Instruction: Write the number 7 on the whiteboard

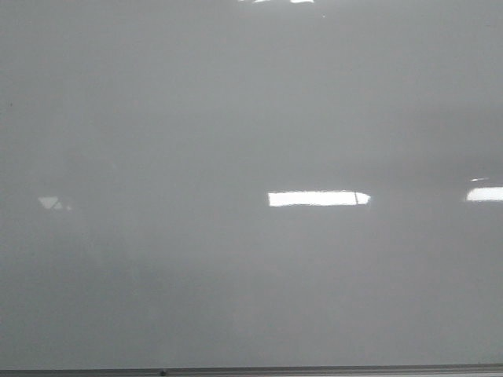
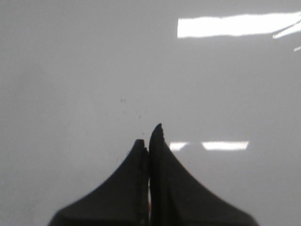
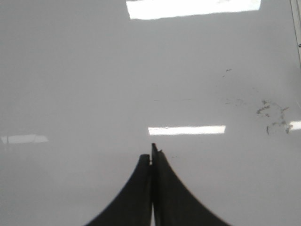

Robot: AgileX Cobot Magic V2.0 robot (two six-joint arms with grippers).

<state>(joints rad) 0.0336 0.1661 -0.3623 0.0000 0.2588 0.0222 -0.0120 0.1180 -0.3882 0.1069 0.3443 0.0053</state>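
The whiteboard (image 1: 236, 118) fills the front view as a glossy pale grey sheet with a thin metal bottom edge (image 1: 314, 371). No number 7 shows on it in any view. Neither arm appears in the front view. In the left wrist view my left gripper (image 2: 149, 135) is shut with nothing between its dark fingers, hovering over the whiteboard (image 2: 70, 70). The right wrist view shows my right gripper (image 3: 151, 153) also shut and holding nothing, above the whiteboard (image 3: 70, 84).
Bright rectangular light glares (image 1: 318, 199) reflect off the board. Faint dark smudges (image 3: 273, 113) mark the board near its metal side edge (image 3: 296, 23) in the right wrist view. A few tiny specks (image 2: 123, 100) lie ahead of the left fingers.
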